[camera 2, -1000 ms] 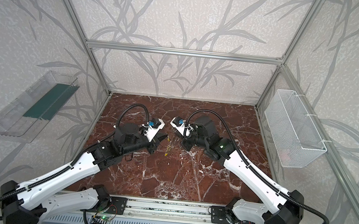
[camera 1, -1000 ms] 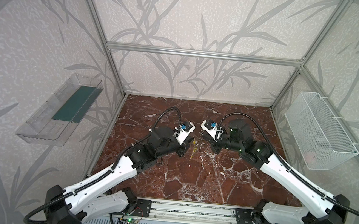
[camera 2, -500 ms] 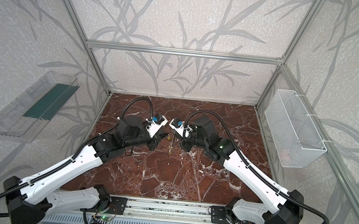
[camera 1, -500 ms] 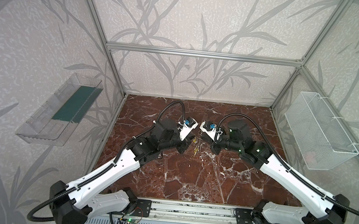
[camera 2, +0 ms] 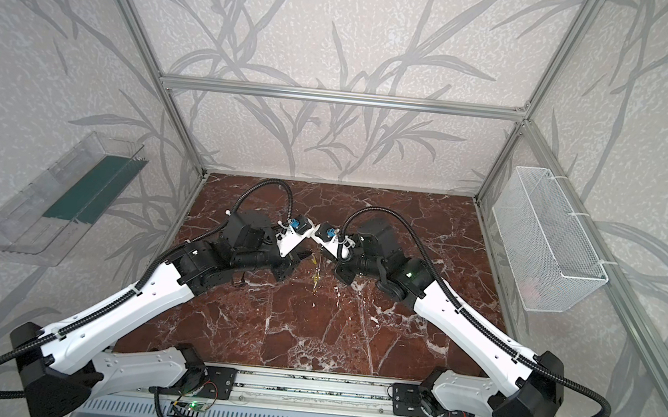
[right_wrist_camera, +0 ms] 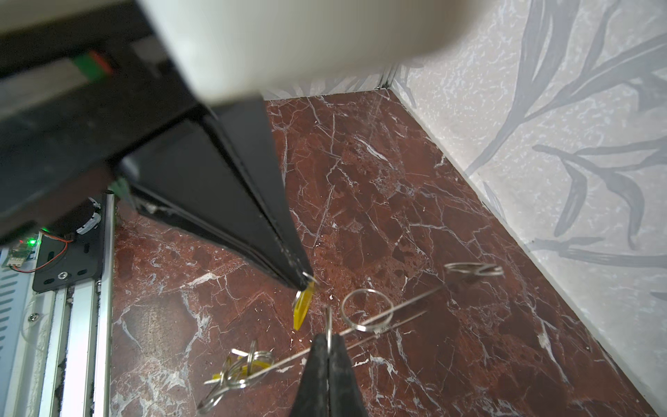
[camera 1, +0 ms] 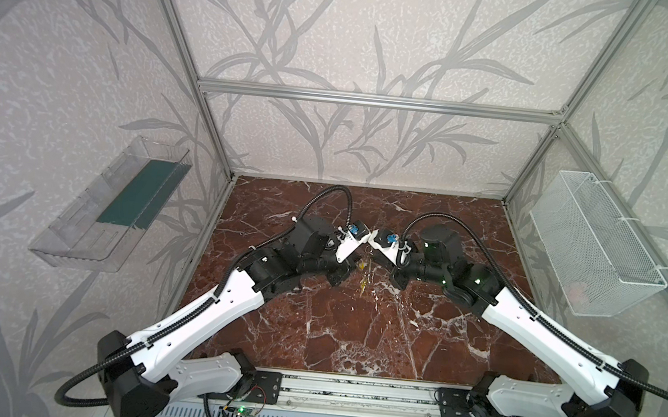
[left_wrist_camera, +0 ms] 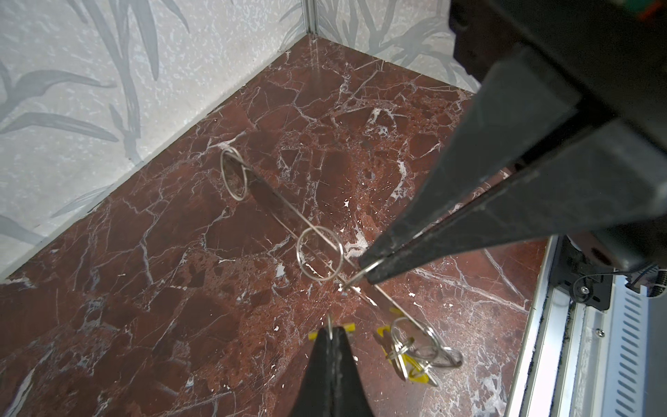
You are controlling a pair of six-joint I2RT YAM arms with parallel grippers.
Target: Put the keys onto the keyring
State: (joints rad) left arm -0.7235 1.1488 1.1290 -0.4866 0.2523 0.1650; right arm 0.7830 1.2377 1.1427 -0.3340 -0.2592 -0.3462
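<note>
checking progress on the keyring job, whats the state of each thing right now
left gripper: shut on the loose key
loose key: pinched at its loop end, hanging, not on any ring
right gripper: shut on the keyring
keyring: gripped near its middle, seen edge-on
hung keys: already on the end ring
middle ring: bare, no key

Bright, even light; close foreground blurs in wrist views.

arms (camera 1: 209, 314): white shells, black joints | cables (camera 1: 440, 215): black corrugated hoses | fingers (left_wrist_camera: 321, 379): black, tapered, pointed
</note>
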